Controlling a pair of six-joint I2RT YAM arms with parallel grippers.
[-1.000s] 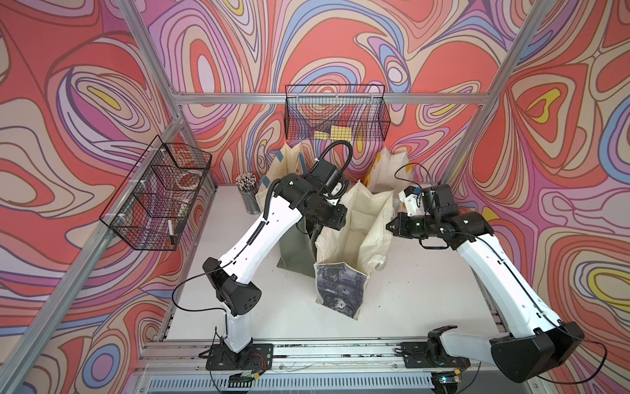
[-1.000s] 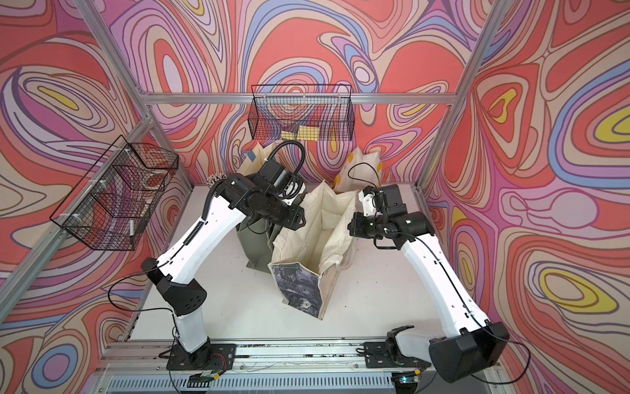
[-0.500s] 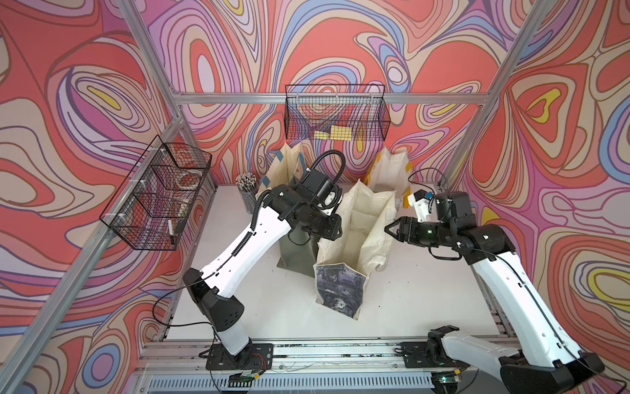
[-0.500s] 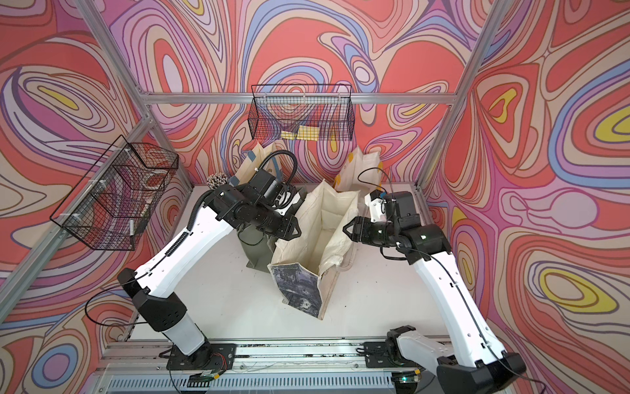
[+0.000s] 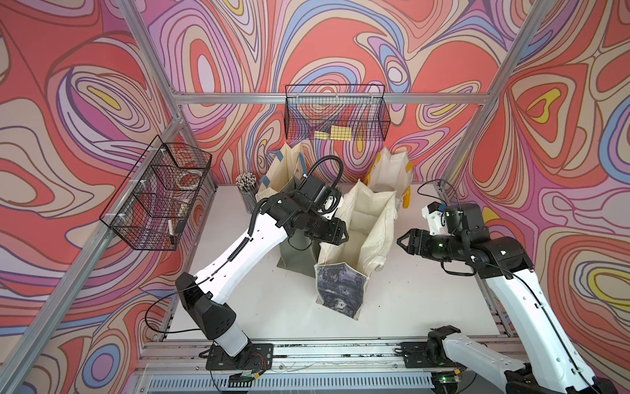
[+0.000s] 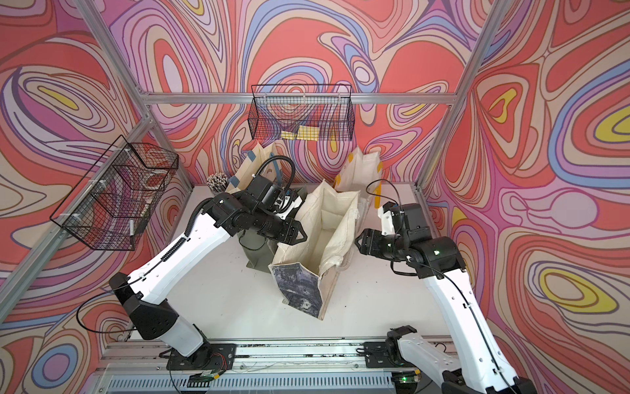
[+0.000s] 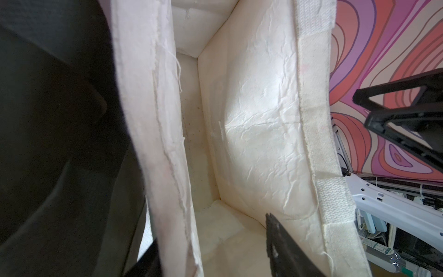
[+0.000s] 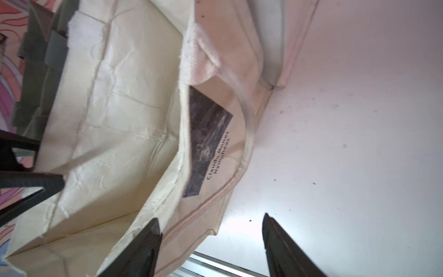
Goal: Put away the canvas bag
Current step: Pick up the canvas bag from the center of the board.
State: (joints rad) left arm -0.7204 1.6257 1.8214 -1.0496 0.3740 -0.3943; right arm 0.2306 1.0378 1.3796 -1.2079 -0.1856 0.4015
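The canvas bag (image 5: 371, 225) stands on the counter (image 5: 272, 307), long axis front to back. The left claw (image 5: 342, 235) — jaws spread — straddles one wall; the right claw (image 5: 402, 243), likewise spread, hangs just beside the opposite wall.

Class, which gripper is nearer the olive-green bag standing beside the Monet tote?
Left. The left gripper is right next to the olive-green bag, at the adjoining rim of the Monet tote. The right gripper is beyond that tote, on its opposite side.
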